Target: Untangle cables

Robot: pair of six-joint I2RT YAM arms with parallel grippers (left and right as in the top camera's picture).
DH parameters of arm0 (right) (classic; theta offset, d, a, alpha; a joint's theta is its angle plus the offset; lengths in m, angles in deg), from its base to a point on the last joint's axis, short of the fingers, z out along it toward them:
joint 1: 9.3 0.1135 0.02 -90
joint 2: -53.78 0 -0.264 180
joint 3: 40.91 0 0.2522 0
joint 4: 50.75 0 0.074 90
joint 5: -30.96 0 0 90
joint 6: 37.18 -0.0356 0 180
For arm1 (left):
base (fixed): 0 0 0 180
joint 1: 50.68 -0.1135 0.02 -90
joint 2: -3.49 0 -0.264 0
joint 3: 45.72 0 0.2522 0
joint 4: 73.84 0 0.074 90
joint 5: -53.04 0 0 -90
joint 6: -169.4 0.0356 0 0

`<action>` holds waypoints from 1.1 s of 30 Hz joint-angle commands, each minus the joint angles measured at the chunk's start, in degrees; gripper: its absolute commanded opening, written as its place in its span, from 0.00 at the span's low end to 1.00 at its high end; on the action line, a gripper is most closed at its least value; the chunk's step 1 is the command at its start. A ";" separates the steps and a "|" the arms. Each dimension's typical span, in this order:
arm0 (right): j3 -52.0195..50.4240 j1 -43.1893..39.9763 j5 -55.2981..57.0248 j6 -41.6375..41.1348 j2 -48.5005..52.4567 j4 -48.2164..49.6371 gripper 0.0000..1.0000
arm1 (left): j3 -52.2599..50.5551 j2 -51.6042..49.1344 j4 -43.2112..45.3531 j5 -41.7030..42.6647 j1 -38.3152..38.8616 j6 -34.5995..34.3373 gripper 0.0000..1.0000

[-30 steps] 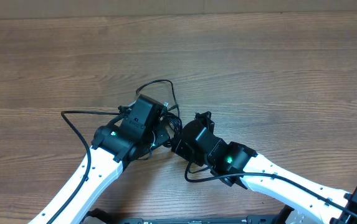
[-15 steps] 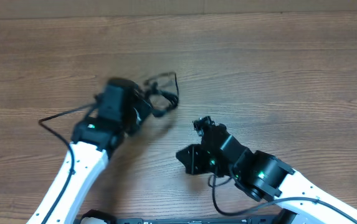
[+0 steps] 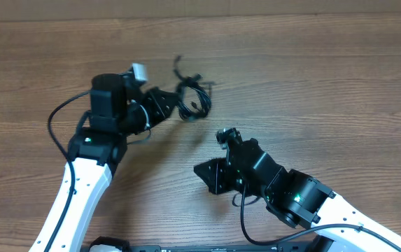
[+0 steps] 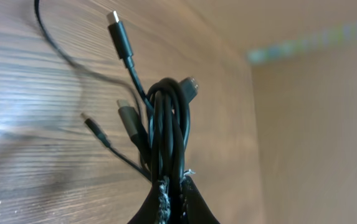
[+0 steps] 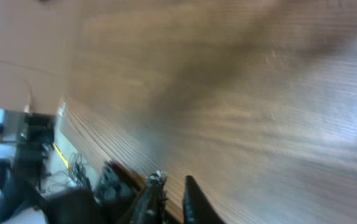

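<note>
Your left gripper is pinching the cables. In the left wrist view both fingertips press in on the black bundle, with only cord between them. The cables are still tangled: several loops are wound into one tight hank that rises from the grip toward 12 o'clock in that view. Loose ends fan out at 10 to 11 o'clock. A long plug points up at 11. A second plug sits at the top of the hank, around 1 o'clock. A shorter plug and a small thin one hang off at 9 to 10 o'clock.

From overhead the bundle sits at about 12 o'clock from the middle of the table, at 3 o'clock from your left gripper's wrist. It is lifted well off the wood.

Your right gripper is at about 6 o'clock from the bundle, well apart from it and touching no cord. Its fingers show a narrow gap, but the right wrist view is too blurred to tell whether they are spread or pressed together.
</note>
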 commanded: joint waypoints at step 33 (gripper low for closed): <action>0.07 -10.58 -1.90 -40.94 9.05 7.37 0.18 | 0.96 1.55 -1.42 6.73 7.30 10.84 0.04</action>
